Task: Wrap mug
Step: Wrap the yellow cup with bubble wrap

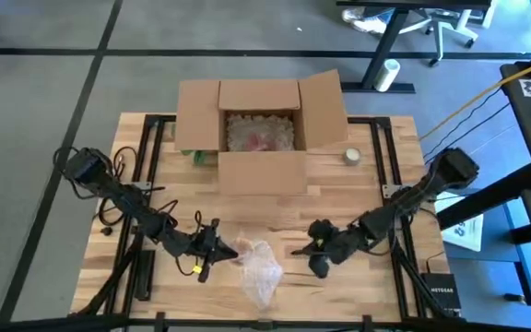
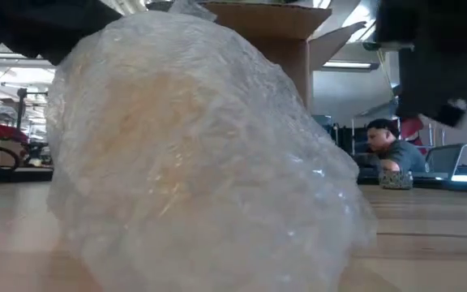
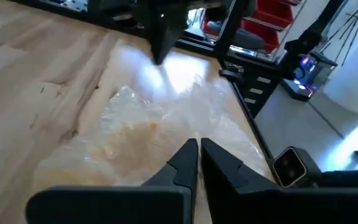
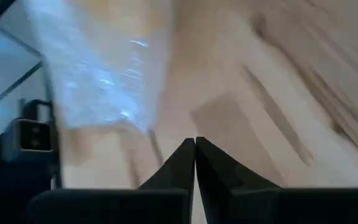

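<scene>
A bundle of clear bubble wrap [image 1: 258,266] lies on the wooden table near its front edge and fills the low view [image 2: 193,154]. The mug is hidden; only a tan shade shows through the wrap [image 3: 138,134]. My left gripper [image 1: 212,242] is shut, just left of the bundle, its fingertips [image 3: 199,144] over the wrap's left end. My right gripper [image 1: 319,251] is shut [image 4: 195,142] over bare wood to the right of the bundle [image 4: 98,74], apart from it. My left gripper comes at the bundle's left end [image 3: 166,140] from the table's left, slanting down, fingers shut. I cannot tell whether the fingertips touch the wrap. The bundle lies on the table.
An open cardboard box [image 1: 261,171] with bubble wrap inside stands at the far middle, flaps spread. A small roll [image 1: 351,156] sits to its right and a green object [image 1: 198,155] at its left corner. A person [image 2: 387,150] sits in the room beyond.
</scene>
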